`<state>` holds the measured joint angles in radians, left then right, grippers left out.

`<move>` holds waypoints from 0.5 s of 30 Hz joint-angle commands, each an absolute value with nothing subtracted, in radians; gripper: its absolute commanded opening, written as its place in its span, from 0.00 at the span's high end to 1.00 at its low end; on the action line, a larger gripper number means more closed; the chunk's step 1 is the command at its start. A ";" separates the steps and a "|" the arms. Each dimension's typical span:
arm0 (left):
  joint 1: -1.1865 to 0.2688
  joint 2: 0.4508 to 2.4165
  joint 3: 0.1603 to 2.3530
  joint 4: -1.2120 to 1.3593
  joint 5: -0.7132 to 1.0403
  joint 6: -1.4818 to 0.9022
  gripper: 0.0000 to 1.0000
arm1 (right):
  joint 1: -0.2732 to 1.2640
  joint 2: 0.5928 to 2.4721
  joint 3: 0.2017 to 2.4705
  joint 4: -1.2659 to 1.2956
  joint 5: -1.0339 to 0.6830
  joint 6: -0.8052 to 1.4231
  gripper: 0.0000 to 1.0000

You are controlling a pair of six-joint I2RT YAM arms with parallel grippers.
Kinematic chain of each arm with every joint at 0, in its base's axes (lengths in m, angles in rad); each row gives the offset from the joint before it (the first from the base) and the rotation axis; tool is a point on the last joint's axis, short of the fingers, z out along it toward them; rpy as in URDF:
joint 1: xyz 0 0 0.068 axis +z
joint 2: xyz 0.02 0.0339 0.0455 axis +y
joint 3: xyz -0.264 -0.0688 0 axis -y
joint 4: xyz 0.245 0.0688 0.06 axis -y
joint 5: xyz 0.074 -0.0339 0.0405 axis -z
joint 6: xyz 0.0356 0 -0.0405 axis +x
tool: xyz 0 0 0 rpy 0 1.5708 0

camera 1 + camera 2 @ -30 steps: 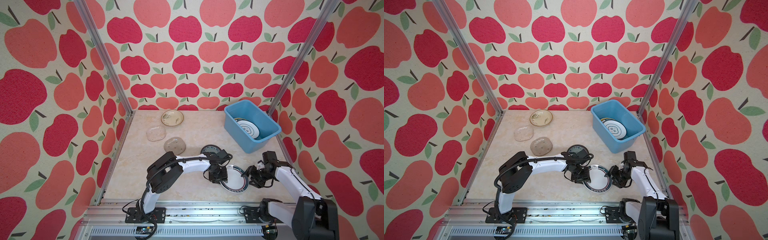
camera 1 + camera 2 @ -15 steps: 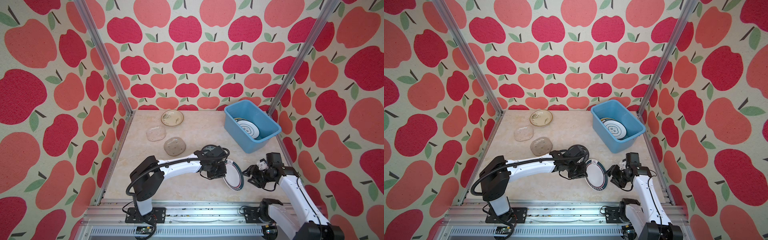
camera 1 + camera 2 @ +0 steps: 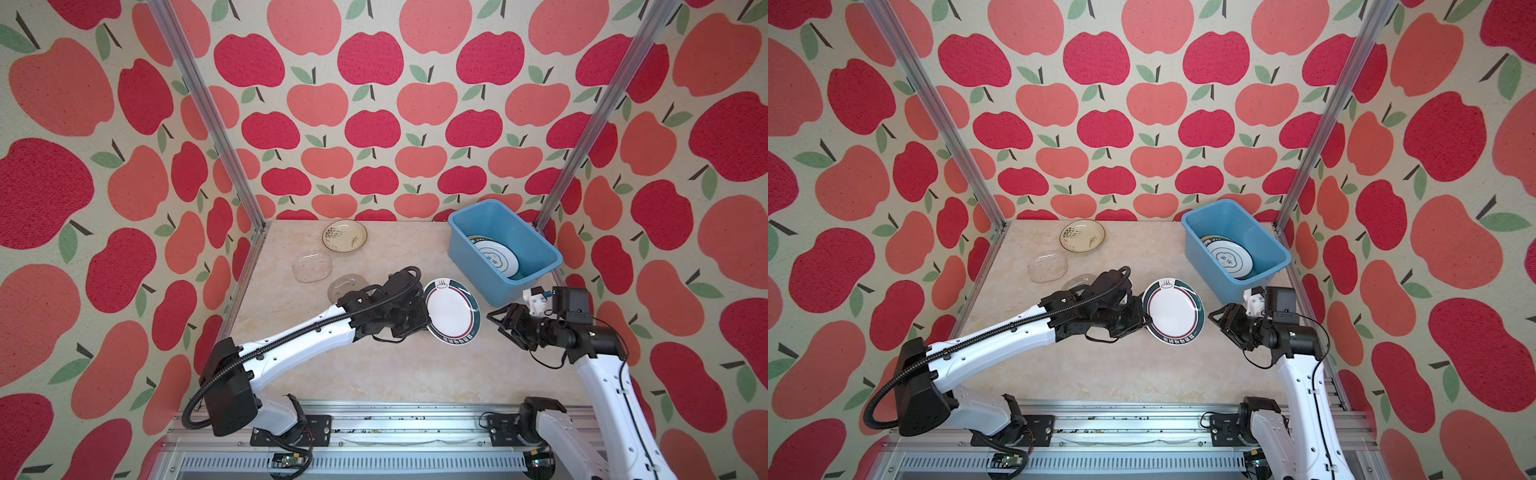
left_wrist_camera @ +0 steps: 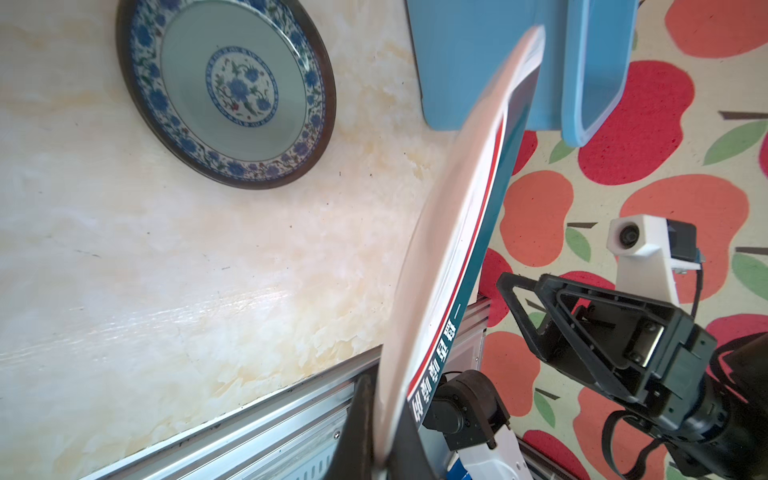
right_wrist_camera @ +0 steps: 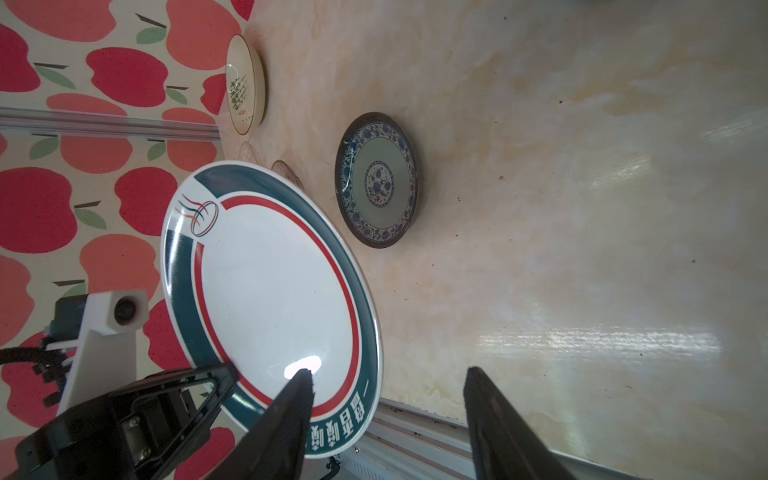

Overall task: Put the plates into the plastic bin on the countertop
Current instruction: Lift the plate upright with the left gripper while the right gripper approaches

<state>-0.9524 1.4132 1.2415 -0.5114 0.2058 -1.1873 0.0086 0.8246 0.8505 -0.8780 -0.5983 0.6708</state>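
Observation:
A white plate (image 3: 452,311) (image 3: 1173,311) (image 5: 270,291) with a dark green rim and red ring hangs tilted above the countertop (image 3: 374,365). My left gripper (image 3: 419,321) (image 4: 384,432) is shut on its rim. My right gripper (image 3: 503,324) (image 5: 388,374) stands open just right of that plate, touching nothing. The light blue plastic bin (image 3: 492,286) (image 3: 1200,257) sits at the back right with plates (image 3: 496,259) inside. A blue-patterned plate (image 4: 226,89) (image 5: 377,180) lies on the countertop, hidden under my left arm in both top views.
A cream plate with a plant drawing (image 3: 344,236) (image 3: 1081,236) lies at the back. Two clear glass plates (image 3: 312,266) (image 3: 347,286) lie nearer, one partly under my left arm. Aluminium rails (image 3: 374,415) edge the front, and apple-patterned walls close in the sides.
My left gripper closed on the dark-rimmed plate's rim and lifted it off the countertop, tilting it and carrying it back toward the bin. My right gripper rose, still open.

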 commanded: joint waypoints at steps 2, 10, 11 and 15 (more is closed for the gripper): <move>-0.896 1.345 1.309 -0.557 0.230 -1.182 1.00 | 0.022 0.818 0.926 -0.746 -0.757 0.720 0.38; -0.845 1.305 1.354 -0.522 0.308 -1.227 1.00 | 0.158 0.868 0.934 -0.445 -0.767 0.915 0.37; -0.845 1.309 1.360 -0.509 0.314 -1.235 1.00 | 0.182 0.892 0.945 -0.442 -0.758 0.910 0.37; -0.845 1.333 1.386 -0.493 0.337 -1.251 1.00 | 0.253 0.955 0.966 -0.388 -0.728 0.915 0.41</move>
